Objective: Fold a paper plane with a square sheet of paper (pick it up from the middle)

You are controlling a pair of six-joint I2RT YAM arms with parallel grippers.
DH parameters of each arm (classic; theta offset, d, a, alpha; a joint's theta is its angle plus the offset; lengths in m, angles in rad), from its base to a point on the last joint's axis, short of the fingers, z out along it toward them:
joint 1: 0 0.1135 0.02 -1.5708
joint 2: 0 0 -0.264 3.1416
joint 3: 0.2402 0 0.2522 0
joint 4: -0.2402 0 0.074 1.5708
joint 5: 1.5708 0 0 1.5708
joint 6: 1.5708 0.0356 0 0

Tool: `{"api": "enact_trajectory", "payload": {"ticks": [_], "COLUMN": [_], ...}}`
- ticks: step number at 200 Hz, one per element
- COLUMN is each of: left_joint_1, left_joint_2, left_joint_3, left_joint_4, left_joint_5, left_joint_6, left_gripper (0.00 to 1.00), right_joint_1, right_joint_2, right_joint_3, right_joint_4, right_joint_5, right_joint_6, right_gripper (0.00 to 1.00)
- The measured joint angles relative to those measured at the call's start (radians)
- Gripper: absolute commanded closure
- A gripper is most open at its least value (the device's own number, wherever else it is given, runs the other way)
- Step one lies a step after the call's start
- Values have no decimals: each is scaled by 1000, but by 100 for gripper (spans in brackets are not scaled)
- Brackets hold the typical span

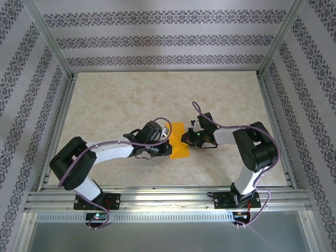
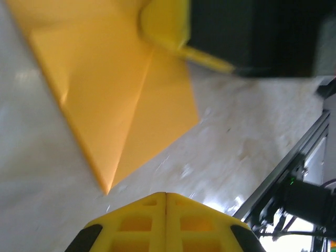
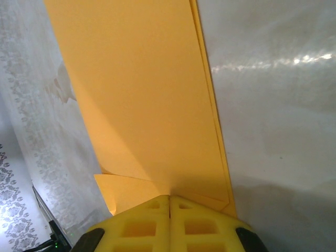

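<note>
held mid-table between the arms: the square sheet of paper [image 1: 178, 143], folded to a point, clamped at its right edge by the closed right gripper [image 3: 169, 197], apparently to steady the crease. hovering just left, the left gripper [image 2: 166, 195], closed and empty. around it marbled tabletop [image 1: 131, 100]; nearest obstacle, likely the opposite claw.

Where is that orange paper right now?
In the overhead view the orange paper is near the middle of the table, between the left gripper and the right gripper, which pinches its right edge.
</note>
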Motion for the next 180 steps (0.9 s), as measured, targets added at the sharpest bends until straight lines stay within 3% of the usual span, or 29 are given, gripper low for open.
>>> {"api": "enact_trajectory", "payload": {"ticks": [45, 82, 133, 180], "left_joint_1": [14, 14, 21, 21], "left_joint_2": [175, 245, 233, 229], "left_joint_3": [180, 167, 43, 34], "left_joint_4": [-25, -26, 130, 140], "left_joint_5": [-10, -11, 10, 6], "left_joint_6": [31, 32, 16, 24], "left_gripper": [99, 100, 100, 100], "right_joint_1": [0, 0, 3, 51], "right_joint_2": [0, 0, -18, -83], "right_joint_3": [1, 1, 1, -2], "right_joint_4": [-2, -2, -24, -63], "right_joint_5": [0, 0, 12, 23], "right_joint_6": [0, 1, -9, -16], "right_gripper": [100, 100, 100, 100]}}
